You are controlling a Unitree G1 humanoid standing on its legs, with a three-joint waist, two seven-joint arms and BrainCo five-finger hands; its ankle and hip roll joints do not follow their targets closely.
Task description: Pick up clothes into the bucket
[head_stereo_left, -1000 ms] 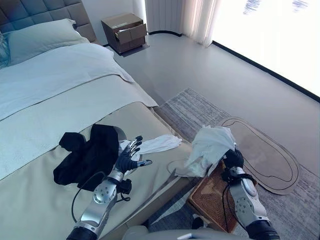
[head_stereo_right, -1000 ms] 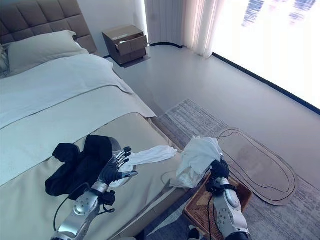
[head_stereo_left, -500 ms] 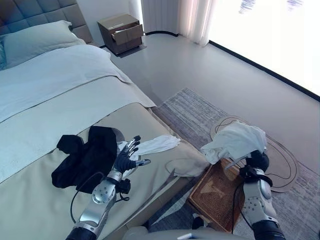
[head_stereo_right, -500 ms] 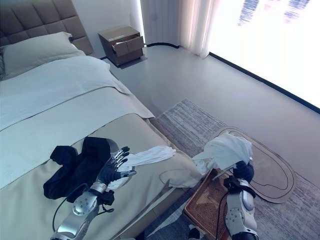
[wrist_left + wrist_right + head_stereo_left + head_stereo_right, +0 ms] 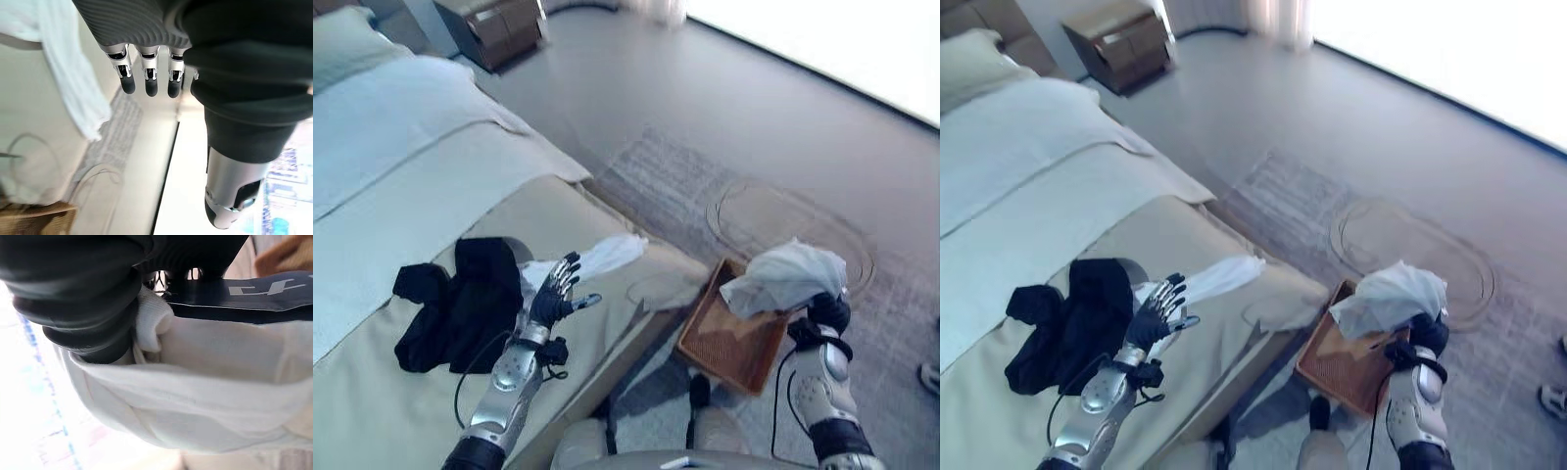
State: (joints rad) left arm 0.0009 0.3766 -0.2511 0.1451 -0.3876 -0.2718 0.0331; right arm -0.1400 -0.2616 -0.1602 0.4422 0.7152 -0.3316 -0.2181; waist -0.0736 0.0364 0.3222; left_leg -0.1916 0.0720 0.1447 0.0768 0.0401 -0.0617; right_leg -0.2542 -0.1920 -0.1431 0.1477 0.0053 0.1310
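Bed carried black clothes; left hand spread its fingers, right hand clutched white cloth above basket on rug.

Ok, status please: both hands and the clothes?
Right hand shut on white garment, above woven basket. Left hand open over bed. Black clothes, white cloth remain there.

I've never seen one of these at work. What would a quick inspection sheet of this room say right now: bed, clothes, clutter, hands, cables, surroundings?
Surface: bed with pale covers.
Job's things: white garment held above the brown basket on the floor; black clothes and white cloth on the bed.
Clutter: nothing seen.
Hands: right hand shut on the white garment; left hand open above the bed.
Cables: black ones looping from both arms.
Surroundings: rug, nightstand, a person's shoe.
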